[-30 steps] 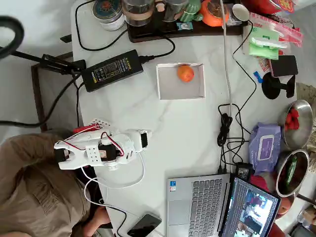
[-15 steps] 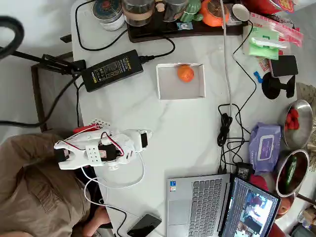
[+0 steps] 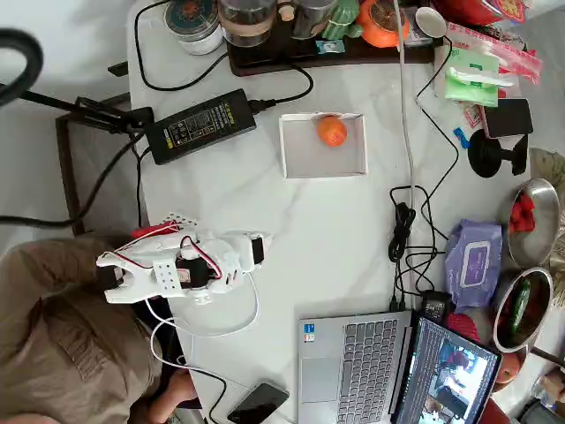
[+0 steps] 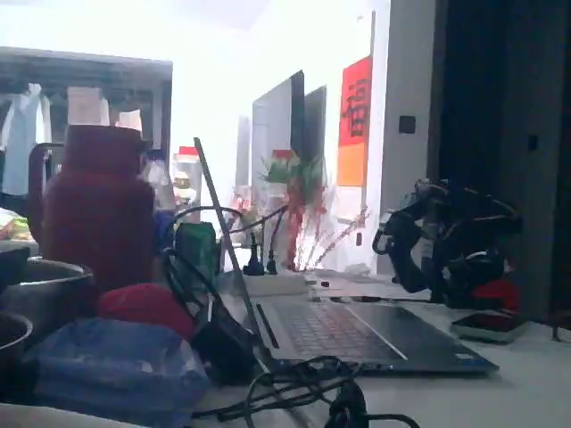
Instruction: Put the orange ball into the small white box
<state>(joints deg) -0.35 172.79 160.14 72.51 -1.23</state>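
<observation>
The orange ball (image 3: pixel 332 132) rests inside the small white box (image 3: pixel 309 159), near its top wall, in the overhead view. The box sits on the white table, right of a black power brick. My white arm (image 3: pixel 181 269) lies folded low at the table's left edge, far below and left of the box, and it holds nothing. Its gripper (image 3: pixel 253 251) points right toward the table's middle; whether the fingers are open or shut is unclear. In the fixed view the folded arm (image 4: pixel 446 254) is a dark backlit shape behind the laptop.
A black power brick (image 3: pixel 201 124) and its cables lie left of the box. A tray of jars (image 3: pixel 291 26) lines the top edge. A cable (image 3: pixel 406 221), wipes (image 3: pixel 474 262), metal bowls (image 3: pixel 534 212), a laptop (image 3: pixel 371 362) and a phone (image 3: pixel 258 403) crowd the right and bottom. A person (image 3: pixel 62 344) sits lower left.
</observation>
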